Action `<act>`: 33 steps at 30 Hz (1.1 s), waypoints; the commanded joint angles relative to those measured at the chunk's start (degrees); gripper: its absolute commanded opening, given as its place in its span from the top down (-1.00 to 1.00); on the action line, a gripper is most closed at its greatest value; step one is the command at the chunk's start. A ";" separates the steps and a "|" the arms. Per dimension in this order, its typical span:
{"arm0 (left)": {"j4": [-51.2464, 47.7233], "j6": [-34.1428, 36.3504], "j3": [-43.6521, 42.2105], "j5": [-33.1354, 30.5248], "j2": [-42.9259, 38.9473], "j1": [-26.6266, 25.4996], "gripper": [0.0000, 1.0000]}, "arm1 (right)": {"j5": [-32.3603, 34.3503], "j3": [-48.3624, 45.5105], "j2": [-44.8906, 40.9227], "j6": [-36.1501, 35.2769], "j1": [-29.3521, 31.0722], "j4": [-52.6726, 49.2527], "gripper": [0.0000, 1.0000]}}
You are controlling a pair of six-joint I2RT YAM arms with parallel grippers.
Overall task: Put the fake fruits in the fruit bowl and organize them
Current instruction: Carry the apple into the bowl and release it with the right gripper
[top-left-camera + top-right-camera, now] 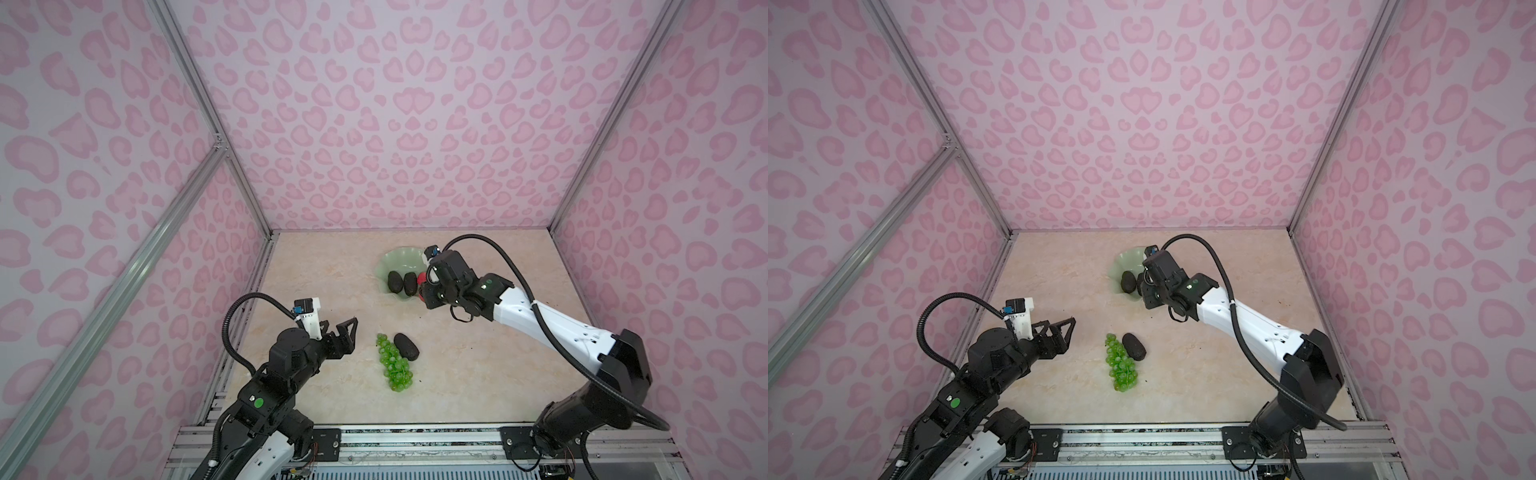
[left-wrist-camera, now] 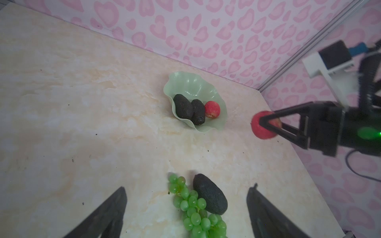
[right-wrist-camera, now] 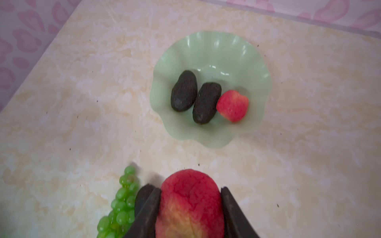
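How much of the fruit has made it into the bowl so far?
Done: two avocados and one apple lie in the bowl. In hand: the right hand grips the second apple, short of the bowl. Left: grapes and the third avocado lie on the table.

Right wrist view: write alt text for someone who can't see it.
The right gripper is shut on a small red apple in the foreground. Beyond it on the beige marbled tabletop, a pale mint-green scalloped bowl holds two dark rough oval avocados and a second red apple; glossy green grapes lie outside it.
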 commanded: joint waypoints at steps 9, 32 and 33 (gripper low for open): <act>0.37 3.21 2.37 9.45 3.67 0.03 -0.83 | -3.78 33.49 31.56 -6.36 -9.87 -3.99 0.36; -1.22 2.02 1.30 5.06 4.84 0.03 -0.82 | -4.94 40.67 37.91 -5.34 -10.65 -5.19 -0.25; -1.10 1.82 1.03 3.94 4.81 0.03 -0.82 | -4.84 38.02 34.92 -5.21 -10.30 -4.30 -0.25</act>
